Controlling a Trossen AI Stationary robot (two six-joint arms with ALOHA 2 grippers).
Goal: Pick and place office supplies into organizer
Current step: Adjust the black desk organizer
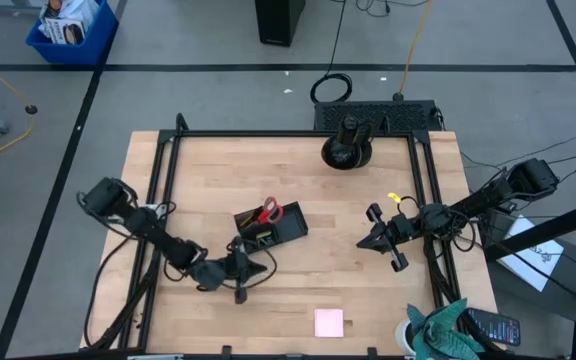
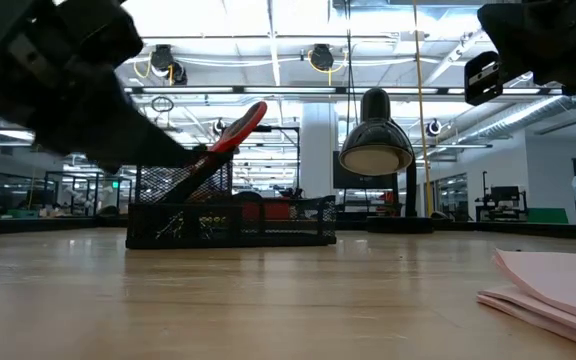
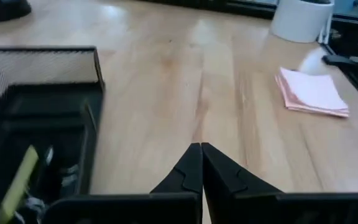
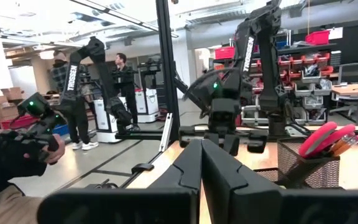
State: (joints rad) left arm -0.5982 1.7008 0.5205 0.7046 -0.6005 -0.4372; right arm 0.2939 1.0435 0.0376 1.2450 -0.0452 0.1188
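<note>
The organizer (image 1: 273,228) is a black mesh tray in the middle of the table. Red-handled scissors (image 1: 271,210) stand slanted in it with their handles up, next to orange pencils (image 4: 342,140). A yellow-green piece (image 3: 17,183) lies inside it. A pink sticky-note pad (image 1: 329,322) lies flat near the table's front edge. My left gripper (image 3: 201,157) is shut with nothing in it, just off the organizer's near left corner (image 1: 264,265). My right gripper (image 1: 362,243) is shut, holds nothing and hangs above the table to the organizer's right, pointing toward it.
A round black lamp stand (image 1: 346,150) sits at the table's far edge. A white cup (image 3: 300,18) and a teal cloth (image 1: 446,332) are at the near right corner. Bare wood lies between the organizer and the pad. People stand in the room beyond.
</note>
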